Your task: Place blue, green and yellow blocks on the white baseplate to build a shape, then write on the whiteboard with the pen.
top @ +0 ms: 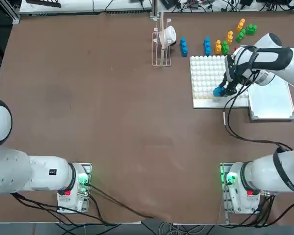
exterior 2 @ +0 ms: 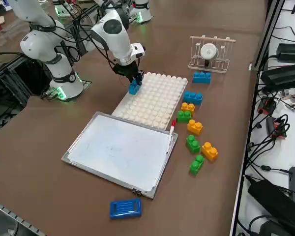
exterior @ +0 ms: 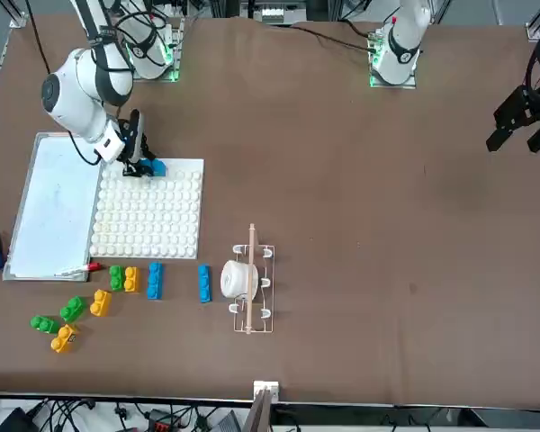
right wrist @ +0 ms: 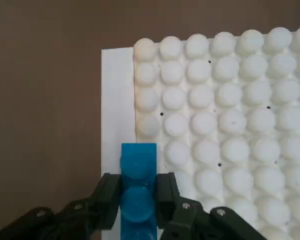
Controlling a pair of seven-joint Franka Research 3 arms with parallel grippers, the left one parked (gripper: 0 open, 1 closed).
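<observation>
right arm's reaching out with the wrist bent down, right gripper (right wrist: 138, 200) clamped on a blue block (right wrist: 138, 187) between its fingers, hovering right at the white baseplate (right wrist: 225, 125) edge strip

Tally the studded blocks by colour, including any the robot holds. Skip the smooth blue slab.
Blue blocks: 3, one of them held in the right gripper at the edge of the white baseplate
Green blocks: 3
Yellow blocks: 3
Total: 9
</observation>
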